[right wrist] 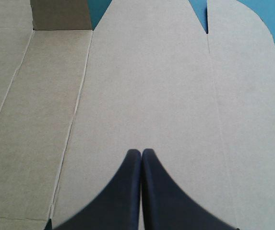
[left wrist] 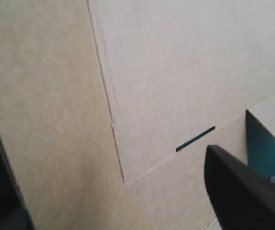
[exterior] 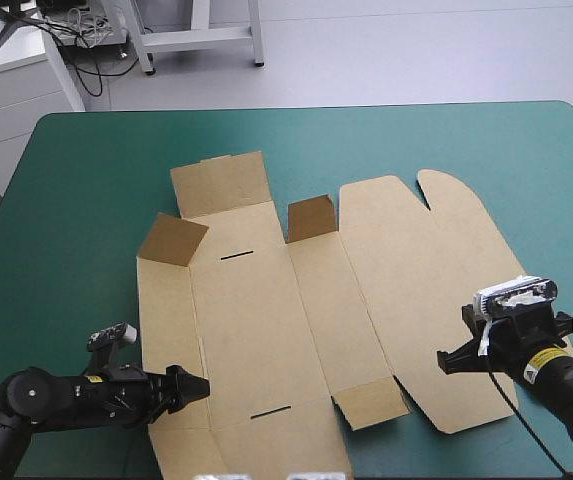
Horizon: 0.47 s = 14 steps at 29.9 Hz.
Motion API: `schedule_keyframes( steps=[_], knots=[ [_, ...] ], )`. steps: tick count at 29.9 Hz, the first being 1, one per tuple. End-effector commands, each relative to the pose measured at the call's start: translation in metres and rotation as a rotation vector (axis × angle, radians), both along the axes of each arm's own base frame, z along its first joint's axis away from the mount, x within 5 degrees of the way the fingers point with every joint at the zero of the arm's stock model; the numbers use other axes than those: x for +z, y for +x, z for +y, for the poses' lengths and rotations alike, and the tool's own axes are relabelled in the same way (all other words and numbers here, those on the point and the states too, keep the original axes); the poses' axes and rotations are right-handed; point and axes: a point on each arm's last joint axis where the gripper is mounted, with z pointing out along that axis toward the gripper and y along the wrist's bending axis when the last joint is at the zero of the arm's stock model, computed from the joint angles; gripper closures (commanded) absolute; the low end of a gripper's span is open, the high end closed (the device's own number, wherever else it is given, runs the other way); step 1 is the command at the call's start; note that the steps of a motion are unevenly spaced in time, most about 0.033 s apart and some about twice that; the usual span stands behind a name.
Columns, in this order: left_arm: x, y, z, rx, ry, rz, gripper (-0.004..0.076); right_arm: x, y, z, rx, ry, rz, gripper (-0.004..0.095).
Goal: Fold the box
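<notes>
Box (exterior: 266, 320) lies flat on teal-green cover (exterior: 86, 200). L gripper (exterior: 198, 388) fingers apart at box's near-left edge: I'd clamp that wall panel, hinge up along crease (slowly). R gripper (exterior: 448, 358) fingers together over box's right panel: I'd press there as anchor.

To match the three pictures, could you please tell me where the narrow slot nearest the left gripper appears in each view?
High view: the near slot lies on the near crease of the box, just ahead of the left gripper.
Left wrist view: on a crease, ahead of the open fingers.
Right wrist view: not in it.
Shared landmark: the box's brown board, in all three.
</notes>
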Motion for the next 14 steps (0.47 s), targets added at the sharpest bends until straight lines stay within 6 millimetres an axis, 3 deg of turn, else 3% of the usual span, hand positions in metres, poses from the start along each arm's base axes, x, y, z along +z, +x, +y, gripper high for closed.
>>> schedule_keyframes(
  steps=[1,5,8,14],
  knots=[
    [0.0104,0.0048,-0.0043,0.013,-0.066,-0.036,0.0286,0.0139,0.0028,0.0005,-0.001,0.03,-0.091,0.0928],
    [0.0103,0.0051,-0.004,0.01,-0.06,-0.044,0.0487,0.0139,0.0028,0.0005,-0.001,0.03,-0.091,0.0928],
    [0.0104,0.0057,-0.0038,-0.013,-0.045,-0.074,0.07,0.0139,0.0028,0.0005,-0.001,0.03,-0.091,0.0928],
    [0.0114,0.0087,-0.0027,0.003,-0.035,-0.106,0.0734,0.0132,0.0027,0.0,-0.002,0.019,-0.086,0.0928]
  ],
)
